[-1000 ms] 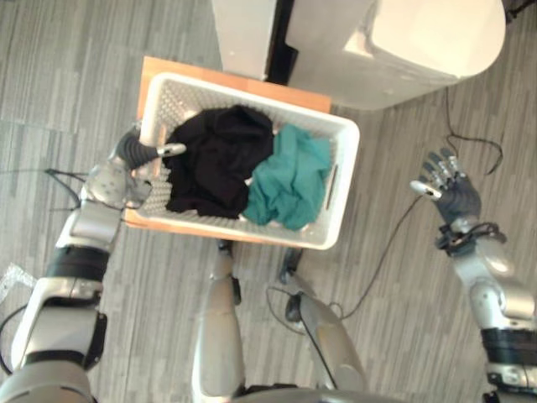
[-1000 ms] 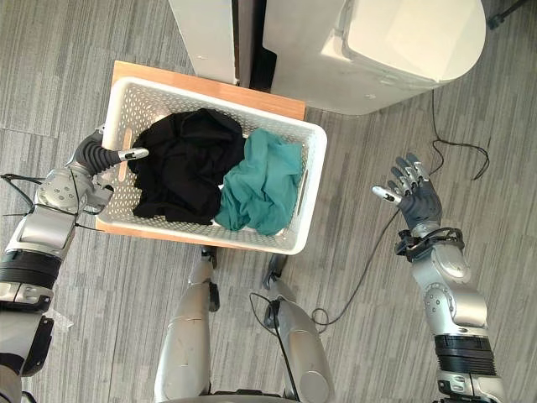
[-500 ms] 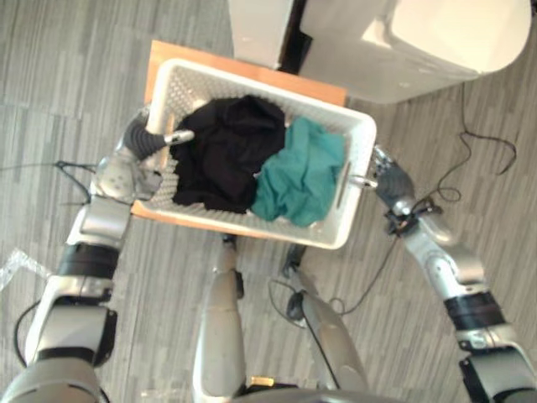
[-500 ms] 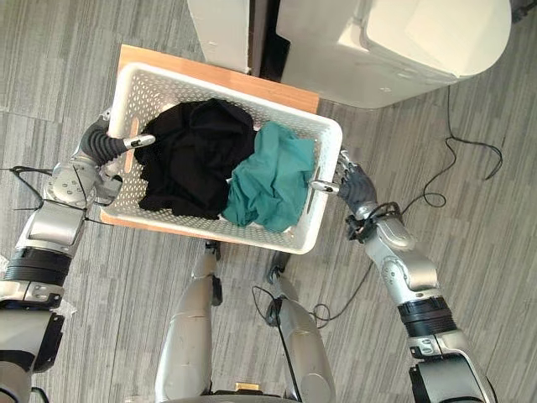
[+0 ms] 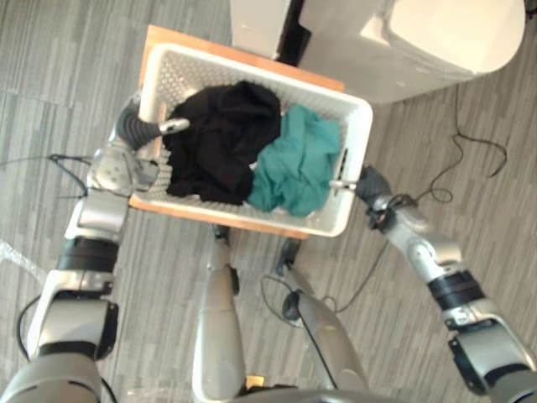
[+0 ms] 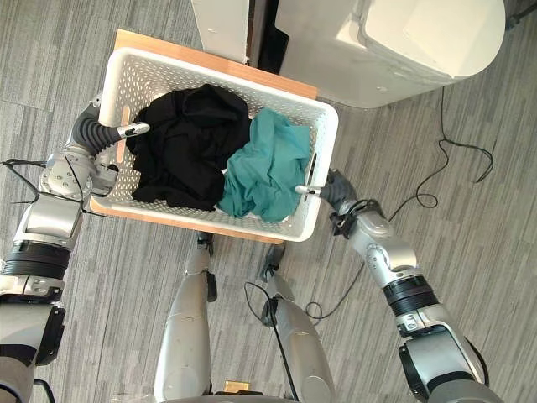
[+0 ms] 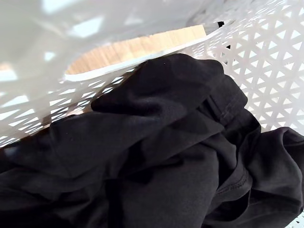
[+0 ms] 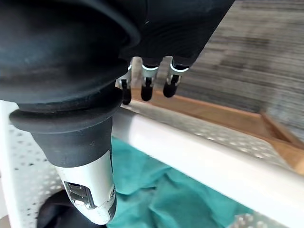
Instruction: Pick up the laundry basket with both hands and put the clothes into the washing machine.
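The laundry basket (image 5: 201, 74) is set on a wooden stand (image 6: 134, 40), near the washing machine (image 6: 386, 50). Its end rims are straddled by the still open left hand (image 5: 134, 133) and right hand (image 5: 367, 181), thumbs hooked inside. Risk: if lifted unevenly, it may be tilted and the clothes (image 6: 185, 143) spilled.

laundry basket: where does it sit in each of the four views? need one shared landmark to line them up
Left eye view: laundry basket upper centre, on the wooden stand.
Right eye view: upper centre-left, on that stand.
Left wrist view: its mesh wall behind the black clothes.
Right wrist view: its white rim above the teal cloth.
Shared landmark: the wooden stand, also in both wrist views.
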Tool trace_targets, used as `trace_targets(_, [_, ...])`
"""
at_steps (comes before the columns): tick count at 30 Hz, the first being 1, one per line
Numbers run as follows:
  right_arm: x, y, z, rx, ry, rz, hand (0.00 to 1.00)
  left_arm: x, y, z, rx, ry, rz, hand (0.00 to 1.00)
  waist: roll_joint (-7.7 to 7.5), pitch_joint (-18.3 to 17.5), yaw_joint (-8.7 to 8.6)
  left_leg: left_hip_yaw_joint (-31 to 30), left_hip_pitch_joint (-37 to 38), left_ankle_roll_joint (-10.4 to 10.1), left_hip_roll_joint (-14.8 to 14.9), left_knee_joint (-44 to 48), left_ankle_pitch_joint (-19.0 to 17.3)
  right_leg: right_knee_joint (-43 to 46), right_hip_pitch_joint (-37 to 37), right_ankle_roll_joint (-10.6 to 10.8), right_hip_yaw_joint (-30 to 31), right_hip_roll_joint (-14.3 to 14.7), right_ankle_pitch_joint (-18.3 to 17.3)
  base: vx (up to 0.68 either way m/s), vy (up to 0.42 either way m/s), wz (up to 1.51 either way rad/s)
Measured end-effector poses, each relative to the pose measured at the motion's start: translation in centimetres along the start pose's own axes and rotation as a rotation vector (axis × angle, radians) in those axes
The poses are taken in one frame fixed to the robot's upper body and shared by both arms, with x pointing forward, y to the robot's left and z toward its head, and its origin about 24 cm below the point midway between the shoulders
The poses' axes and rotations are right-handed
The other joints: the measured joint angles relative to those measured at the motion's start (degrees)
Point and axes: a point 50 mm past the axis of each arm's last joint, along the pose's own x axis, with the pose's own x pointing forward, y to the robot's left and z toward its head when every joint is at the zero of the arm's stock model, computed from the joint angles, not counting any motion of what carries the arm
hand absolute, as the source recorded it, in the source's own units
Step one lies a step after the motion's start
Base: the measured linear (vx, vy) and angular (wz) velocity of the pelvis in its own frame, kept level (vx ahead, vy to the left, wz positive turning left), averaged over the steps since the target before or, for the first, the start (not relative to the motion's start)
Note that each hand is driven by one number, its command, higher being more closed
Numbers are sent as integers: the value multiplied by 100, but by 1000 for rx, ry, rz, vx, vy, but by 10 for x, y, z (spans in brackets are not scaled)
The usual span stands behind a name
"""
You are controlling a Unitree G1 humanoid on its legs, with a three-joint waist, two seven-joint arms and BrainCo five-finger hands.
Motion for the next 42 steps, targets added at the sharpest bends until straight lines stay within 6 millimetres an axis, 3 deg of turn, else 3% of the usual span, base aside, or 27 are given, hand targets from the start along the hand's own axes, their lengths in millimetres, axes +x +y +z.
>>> trace_targets(8, [9, 2, -7, 20, 38, 3, 0, 1, -1, -5, 5, 22, 12, 0, -37, -145, -33, -19, -55, -13, 12, 8, 7, -78, -8, -6, -15, 19, 4, 68, -2, 0])
trace_targets(21, [30, 11, 42, -301, -56, -25, 0, -7, 14, -4, 61, -10, 104, 0, -45, -176, 2, 57, -209, -112, 110, 18, 134, -226, -146, -148, -45, 103, 56, 78, -17, -5])
trace_targets(22, [29, 12, 44, -314, -64, -28, 100, -9, 14, -3, 64, -21, 107, 100, -44, -176, 8, 57, -211, -112, 109, 19, 134, -229, -146, -146, -43, 103, 61, 108, 1, 0])
trace_targets(29, [22, -2, 61, -435, -89, -119, 100, -26, 2, -7, 86, -39, 79, 100, -36, -171, 160, -20, -174, -112, 103, 99, 136, -280, -6, -147, -43, 132, 73, 120, 3, 5])
trace_targets(32, [16, -11, 55, -516, -55, -174, 100, -32, -7, -12, 140, -31, 64, 100, -24, -163, 250, -39, -2, -113, 91, 79, 135, -312, 174, -146, -22, 138, 72, 124, 15, 7])
trace_targets(37, [4, -20, 47, -521, -65, -271, 100, -49, -28, -15, 182, -42, 50, 100, 204, -21, 294, -165, 468, -149, -62, -172, 114, -443, 615, -138, -7, 116, 56, 91, 27, 13])
trace_targets(42, [2, -3, 44, -493, -130, -378, 100, -63, -52, -21, 70, 51, 157, 100, 310, 48, 284, -435, 847, -225, -288, -601, 271, -507, 787, -214, 58, 34, 21, 63, 18, 1])
